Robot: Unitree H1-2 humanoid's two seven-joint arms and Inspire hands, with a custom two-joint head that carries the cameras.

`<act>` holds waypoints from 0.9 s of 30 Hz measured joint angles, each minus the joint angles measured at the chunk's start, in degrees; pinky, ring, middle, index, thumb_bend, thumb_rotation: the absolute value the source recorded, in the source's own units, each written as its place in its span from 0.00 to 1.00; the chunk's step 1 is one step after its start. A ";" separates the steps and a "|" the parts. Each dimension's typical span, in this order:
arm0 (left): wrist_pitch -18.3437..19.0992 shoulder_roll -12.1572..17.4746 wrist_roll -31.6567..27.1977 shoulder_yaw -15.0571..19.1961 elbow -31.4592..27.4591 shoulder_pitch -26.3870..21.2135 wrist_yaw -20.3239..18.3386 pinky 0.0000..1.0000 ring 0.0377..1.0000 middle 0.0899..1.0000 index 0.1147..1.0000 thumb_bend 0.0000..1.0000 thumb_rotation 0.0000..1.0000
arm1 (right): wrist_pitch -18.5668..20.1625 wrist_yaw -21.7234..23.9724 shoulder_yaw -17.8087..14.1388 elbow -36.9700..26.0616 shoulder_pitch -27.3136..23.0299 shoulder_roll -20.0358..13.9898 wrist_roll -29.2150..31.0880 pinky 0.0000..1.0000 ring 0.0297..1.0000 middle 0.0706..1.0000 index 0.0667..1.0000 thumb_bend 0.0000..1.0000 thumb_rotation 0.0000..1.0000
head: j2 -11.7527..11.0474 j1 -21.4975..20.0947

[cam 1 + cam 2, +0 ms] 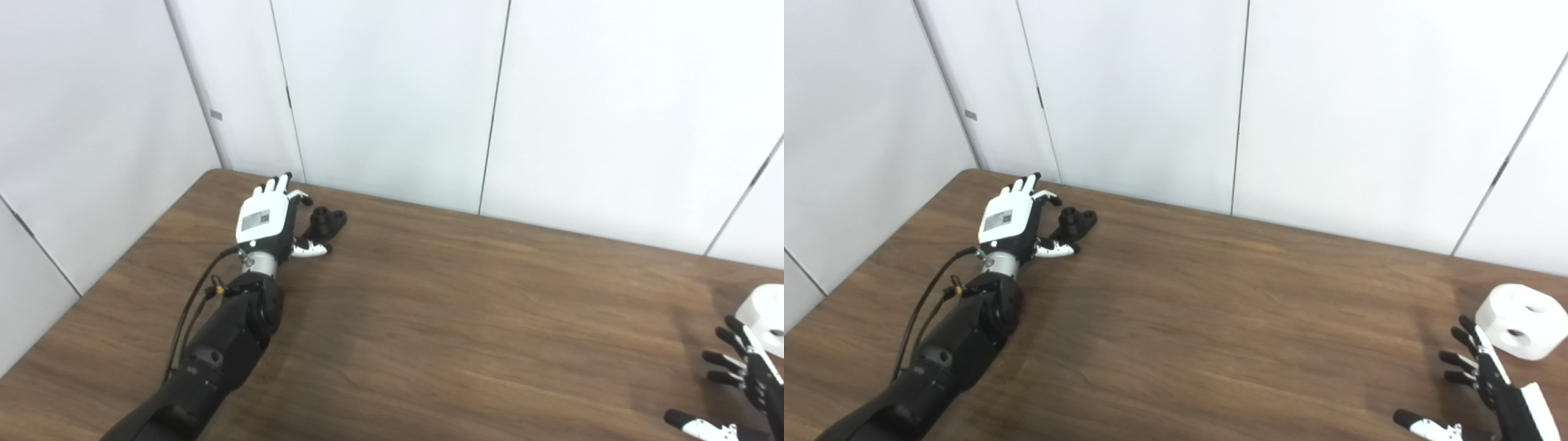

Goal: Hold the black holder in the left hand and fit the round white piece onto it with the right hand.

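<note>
The black holder [327, 220] lies on the table at the far left, a small dark piece with round knobs. My left hand [269, 217] rests just left of it, fingers stretched apart and open, thumb lying below the holder; I cannot tell whether it touches. The round white piece [1519, 321], a short drum with holes in it, stands near the table's right edge. My right hand [1482, 380] is open just in front and left of it, fingers spread, holding nothing.
The brown wooden table [459, 306] runs across the view, with its far edge against white wall panels [392, 92]. A black cable [190, 312] loops along my left forearm.
</note>
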 measured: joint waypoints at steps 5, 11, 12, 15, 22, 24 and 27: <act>1.79 -2.35 -4.74 3.65 1.87 -0.74 -0.24 1.00 1.00 1.00 0.66 0.93 0.27 | -0.03 0.03 0.03 -0.47 0.41 -0.13 -0.44 0.73 0.82 0.93 0.97 0.81 0.27 | 0.00 0.00; 1.75 -3.05 -6.33 4.05 4.16 -1.44 0.81 1.00 1.00 1.00 0.63 0.92 0.31 | -0.03 0.05 0.03 -0.75 0.64 -0.15 -0.70 0.72 0.81 0.93 0.96 0.79 0.29 | 0.53 -0.26; 1.75 -3.13 -6.40 4.05 4.69 -1.52 1.06 1.00 1.00 1.00 0.63 0.91 0.32 | -0.03 0.05 0.03 -0.83 0.68 -0.17 -0.82 0.72 0.81 0.93 0.96 0.79 0.29 | 0.70 -0.18; 2.11 -3.34 -6.43 3.91 5.25 -1.51 1.41 1.00 1.00 1.00 0.63 0.91 0.33 | -0.03 0.06 -0.01 -0.99 0.90 -0.42 -0.85 0.72 0.81 0.93 0.96 0.79 0.28 | 0.88 -0.09; 3.83 -4.04 -7.85 4.46 5.52 -1.50 2.28 1.00 1.00 1.00 0.63 0.90 0.33 | -0.13 0.52 0.01 -1.29 1.22 -1.05 -0.67 0.72 0.80 0.93 0.96 0.78 0.28 | 1.23 -0.18; 3.90 -4.38 -9.38 5.06 5.54 -1.50 2.23 1.00 1.00 1.00 0.63 0.91 0.34 | -0.15 0.53 0.01 -1.30 1.24 -1.09 -0.68 0.72 0.80 0.93 0.96 0.78 0.27 | 1.41 -0.18; 3.85 -4.99 -11.62 6.11 5.58 -1.51 2.08 1.00 1.00 1.00 0.63 0.92 0.33 | -0.15 0.55 0.01 -1.42 1.32 -1.10 -0.73 0.72 0.81 0.93 0.96 0.78 0.27 | 1.58 -0.18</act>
